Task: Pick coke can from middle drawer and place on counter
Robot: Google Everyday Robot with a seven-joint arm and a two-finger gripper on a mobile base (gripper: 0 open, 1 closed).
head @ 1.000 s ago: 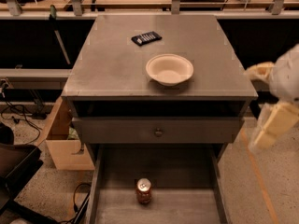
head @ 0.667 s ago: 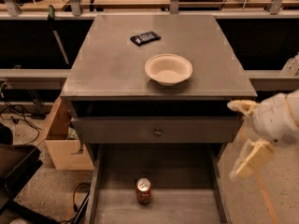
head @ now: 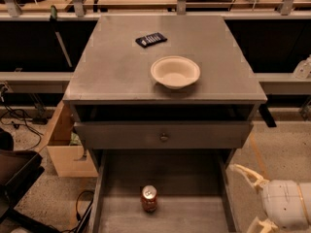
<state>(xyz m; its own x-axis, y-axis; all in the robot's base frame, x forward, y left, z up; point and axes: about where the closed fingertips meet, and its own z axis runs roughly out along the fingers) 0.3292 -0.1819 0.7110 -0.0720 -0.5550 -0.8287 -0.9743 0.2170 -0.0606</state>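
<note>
The coke can (head: 149, 198) stands upright on the floor of the pulled-out middle drawer (head: 194, 215), left of its centre. The counter (head: 116, 69) lies above it, bearing a white bowl. My gripper (head: 246, 198) is at the bottom right, just outside the drawer's right wall and to the right of the can, apart from it. Its two pale fingers (head: 247, 174) are spread apart and hold nothing.
A white bowl (head: 175, 72) and a small dark flat object (head: 150, 39) lie on the counter. A grey drawer face with a round knob (head: 164, 137) sits slightly open above the middle drawer. A cardboard box (head: 65, 149) and cables are on the floor at the left.
My gripper has dropped from beside the counter's right edge down and leftward to the middle drawer's right side. The can, bowl and drawers have not moved.
</note>
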